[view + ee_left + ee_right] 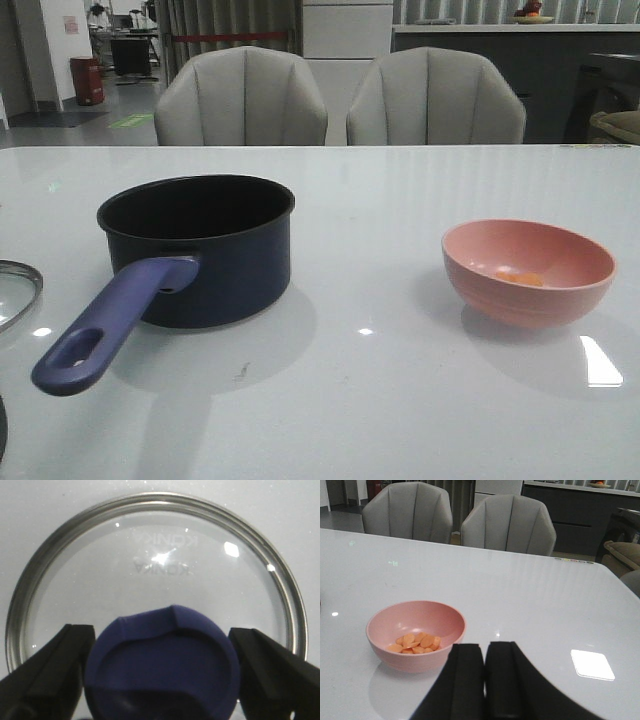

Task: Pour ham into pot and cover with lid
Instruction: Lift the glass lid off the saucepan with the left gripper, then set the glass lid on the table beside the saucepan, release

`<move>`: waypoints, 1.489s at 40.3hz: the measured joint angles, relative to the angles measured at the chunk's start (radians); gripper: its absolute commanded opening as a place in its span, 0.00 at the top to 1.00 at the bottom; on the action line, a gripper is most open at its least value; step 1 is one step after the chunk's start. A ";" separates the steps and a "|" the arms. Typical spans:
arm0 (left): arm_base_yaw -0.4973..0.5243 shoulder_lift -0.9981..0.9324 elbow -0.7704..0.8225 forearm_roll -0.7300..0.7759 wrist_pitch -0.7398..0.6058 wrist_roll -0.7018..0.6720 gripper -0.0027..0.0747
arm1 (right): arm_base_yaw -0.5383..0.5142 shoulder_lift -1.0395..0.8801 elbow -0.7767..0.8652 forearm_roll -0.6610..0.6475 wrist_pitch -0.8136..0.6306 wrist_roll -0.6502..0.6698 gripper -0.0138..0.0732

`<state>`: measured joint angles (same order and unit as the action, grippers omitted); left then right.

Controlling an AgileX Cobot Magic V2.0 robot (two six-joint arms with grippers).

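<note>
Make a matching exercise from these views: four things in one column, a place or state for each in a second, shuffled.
1. ham
2. pot
3. lid
4. right gripper

A. flat on the table, knob between open fingers
B. empty, handle toward the camera
C. in the pink bowl
D. shut, holding nothing

Pairs: 1-C, 2-B, 3-A, 4-D
</note>
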<state>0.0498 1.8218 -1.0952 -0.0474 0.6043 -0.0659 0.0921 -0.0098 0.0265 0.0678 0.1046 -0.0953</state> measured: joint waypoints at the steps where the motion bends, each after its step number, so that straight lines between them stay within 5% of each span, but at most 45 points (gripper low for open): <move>1: -0.003 0.002 -0.002 0.000 0.000 0.002 0.08 | 0.000 0.000 0.000 0.000 0.000 0.000 0.65; 15: -0.035 0.005 -0.102 0.023 0.139 0.004 0.12 | 0.000 0.000 0.000 0.000 -0.002 0.000 0.65; 26: -0.035 -0.185 -0.101 0.027 0.154 0.006 0.21 | 0.000 0.000 0.000 0.000 -0.002 0.000 0.65; 43: -0.053 -0.710 0.206 -0.092 -0.012 0.013 0.28 | 0.000 0.000 0.000 0.000 -0.002 0.000 0.65; 60: -0.282 -1.173 0.438 -0.020 -0.081 0.013 0.28 | 0.000 0.000 0.000 0.000 -0.002 0.000 0.65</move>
<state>-0.2320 0.6491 -0.6570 -0.0673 0.5236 -0.0530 0.0921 -0.0098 0.0265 0.0678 0.1031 -0.0953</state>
